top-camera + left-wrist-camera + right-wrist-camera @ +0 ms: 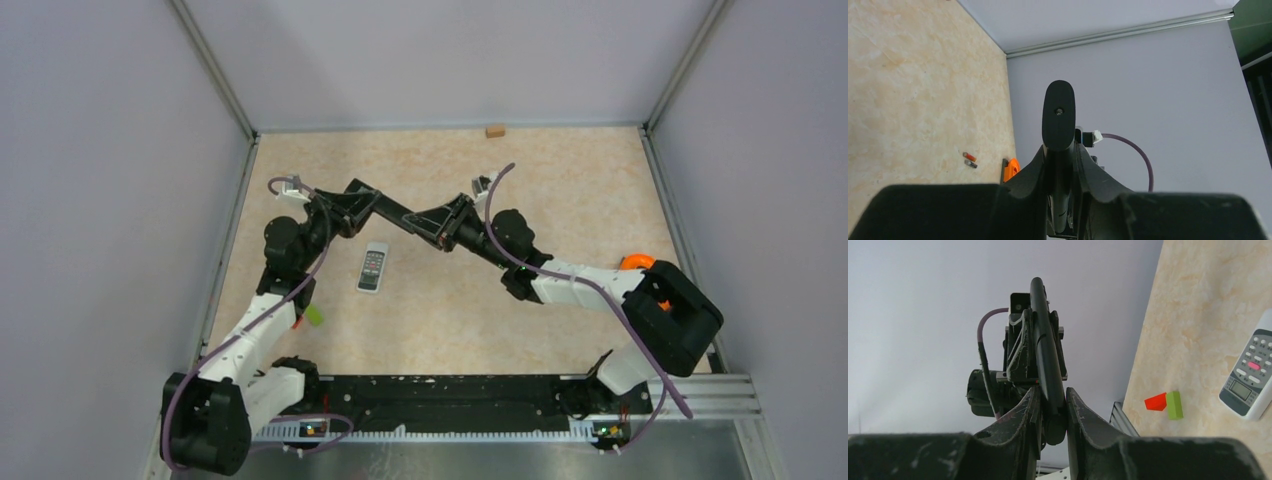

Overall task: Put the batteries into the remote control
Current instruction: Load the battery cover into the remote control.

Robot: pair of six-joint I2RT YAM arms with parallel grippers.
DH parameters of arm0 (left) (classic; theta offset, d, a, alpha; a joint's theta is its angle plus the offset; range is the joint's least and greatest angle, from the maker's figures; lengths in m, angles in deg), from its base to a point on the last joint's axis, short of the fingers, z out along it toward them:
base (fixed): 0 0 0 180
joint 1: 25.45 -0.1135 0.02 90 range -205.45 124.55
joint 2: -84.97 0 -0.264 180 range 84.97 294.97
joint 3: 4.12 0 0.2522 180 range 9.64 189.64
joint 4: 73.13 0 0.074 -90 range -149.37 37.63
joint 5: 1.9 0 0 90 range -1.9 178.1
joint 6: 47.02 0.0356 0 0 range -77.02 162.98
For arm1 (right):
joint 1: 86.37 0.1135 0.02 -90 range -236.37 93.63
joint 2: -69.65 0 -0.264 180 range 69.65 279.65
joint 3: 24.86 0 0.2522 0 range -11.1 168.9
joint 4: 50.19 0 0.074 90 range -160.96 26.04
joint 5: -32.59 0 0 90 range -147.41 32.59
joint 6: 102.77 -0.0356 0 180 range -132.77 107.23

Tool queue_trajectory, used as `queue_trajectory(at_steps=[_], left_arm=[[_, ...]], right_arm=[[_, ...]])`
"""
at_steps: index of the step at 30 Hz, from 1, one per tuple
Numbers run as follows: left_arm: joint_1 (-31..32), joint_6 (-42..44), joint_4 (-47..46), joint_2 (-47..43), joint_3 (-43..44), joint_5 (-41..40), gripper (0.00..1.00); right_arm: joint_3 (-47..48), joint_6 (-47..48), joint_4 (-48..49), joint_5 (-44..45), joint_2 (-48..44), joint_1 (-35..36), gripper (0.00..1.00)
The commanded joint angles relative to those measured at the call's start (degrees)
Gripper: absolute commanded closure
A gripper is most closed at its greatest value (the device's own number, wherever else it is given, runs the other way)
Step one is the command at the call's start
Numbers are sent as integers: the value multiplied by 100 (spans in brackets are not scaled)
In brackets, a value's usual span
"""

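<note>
While a lime-green block and a white remote lie on the counter at left, the left tool is closed on one end of a slim black remote held between the arms, and the right tool is clamped on its other end. Two red-and-dark batteries lie close together at right, near an orange object by the wall. The step looks like readying the black remote; next, one tool should let go and fetch a battery.
</note>
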Motion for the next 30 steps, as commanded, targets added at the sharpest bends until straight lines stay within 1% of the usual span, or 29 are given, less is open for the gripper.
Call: queue_trajectory(at_steps=[1,4,8,12,14,17,20,21,24,28,30], left_arm=[[247,-484,-911,-38,225,1015,100],[330,-429,-777,-92,241,1076,100],[538,-110,-265,-104,398,1192,100],[1106,176,44,71,583,1139,100],[1297,241,39,139,597,1081,100],[1358,339,178,152,668,1110,100],[1384,521,337,104,736,1145,100],[1367,671,464,49,761,1029,100],[1296,1118,939,-128,931,803,100],[1246,1809,1556,-228,1252,689,100],[1195,2013,1677,-199,1338,786,100]], right_arm=[[325,580,-30,-164,338,54,84],[504,770,-39,-263,484,51,84],[566,836,230,-331,655,55,83],[687,890,364,-414,820,53,82],[723,946,391,-487,874,37,82],[726,1152,439,-577,859,7,81],[825,1498,154,-699,802,-36,81],[824,1579,113,-717,774,-41,80],[728,1771,-39,-767,623,-110,74],[385,2008,99,-943,223,-310,59],[236,2275,151,-1144,-57,-409,50]])
